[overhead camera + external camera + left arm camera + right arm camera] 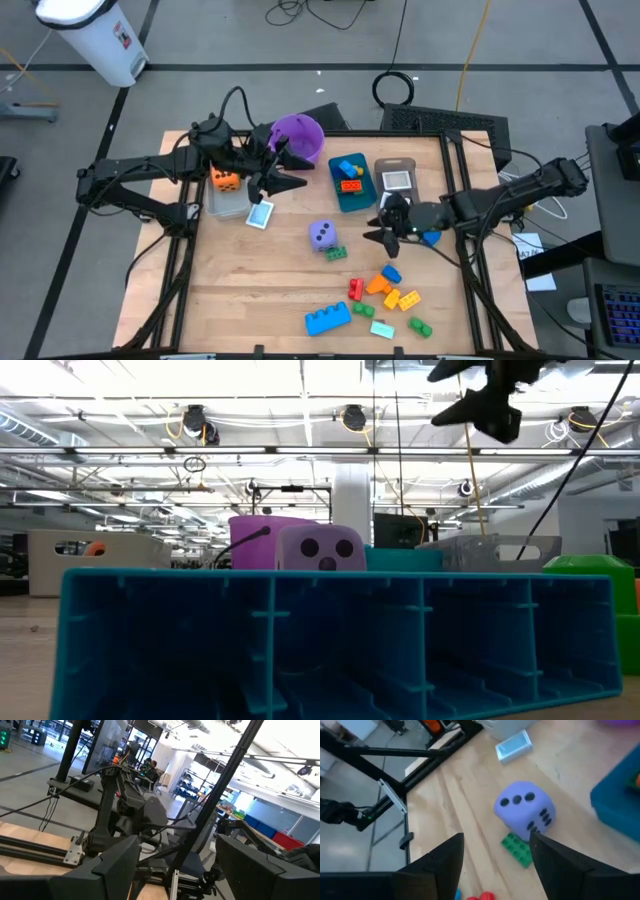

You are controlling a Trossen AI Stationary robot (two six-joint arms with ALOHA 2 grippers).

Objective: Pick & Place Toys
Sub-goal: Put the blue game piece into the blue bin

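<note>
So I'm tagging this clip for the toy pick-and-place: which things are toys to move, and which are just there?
Toys:
purple die
orange die
picture card
long blue brick
green brick
small bricks

Just there:
purple bucket
teal bin
grey bin
clear bin

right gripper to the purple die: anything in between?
Nothing visible. The right gripper hangs open beside the purple die, with only bare table between them. A small green brick lies against the die's near side, off that line but close to where a finger would land.
</note>
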